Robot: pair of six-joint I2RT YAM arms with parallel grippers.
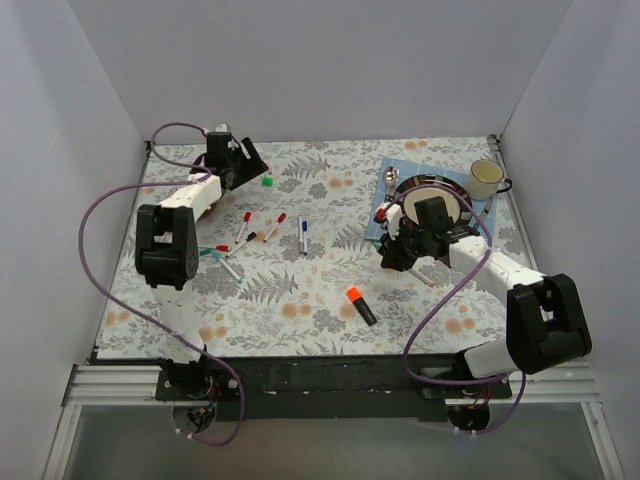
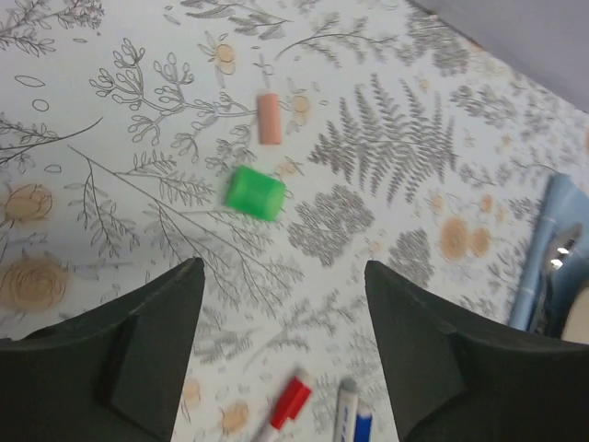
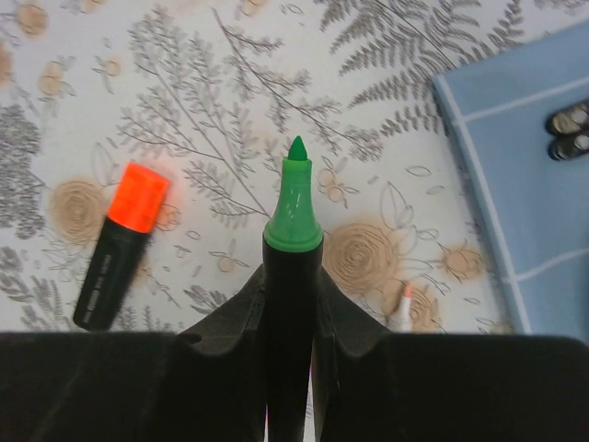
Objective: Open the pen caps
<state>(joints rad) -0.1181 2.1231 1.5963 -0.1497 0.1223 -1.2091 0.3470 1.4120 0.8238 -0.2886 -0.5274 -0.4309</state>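
Observation:
My right gripper (image 3: 293, 276) is shut on a thick black marker whose bare green tip (image 3: 295, 198) points away from it, above the cloth; the gripper also shows in the top view (image 1: 398, 250). A black marker with an orange cap (image 3: 124, 244) lies to its left, also in the top view (image 1: 360, 305). A thin white pen with an orange tip (image 3: 402, 308) lies at the right. My left gripper (image 2: 283, 269) is open and empty, at the far left in the top view (image 1: 235, 160). A loose green cap (image 2: 255, 192) and a salmon cap (image 2: 269, 119) lie beyond it. Red-capped (image 2: 290, 405) and blue-capped (image 2: 362, 425) pens lie nearer.
Several slim white pens (image 1: 275, 226) lie scattered at centre left on the floral cloth. A blue mat (image 1: 385, 215) at the back right holds a dark-rimmed cream plate (image 1: 455, 192), a spoon (image 1: 390, 180) and a mug (image 1: 487, 178). Grey walls close three sides.

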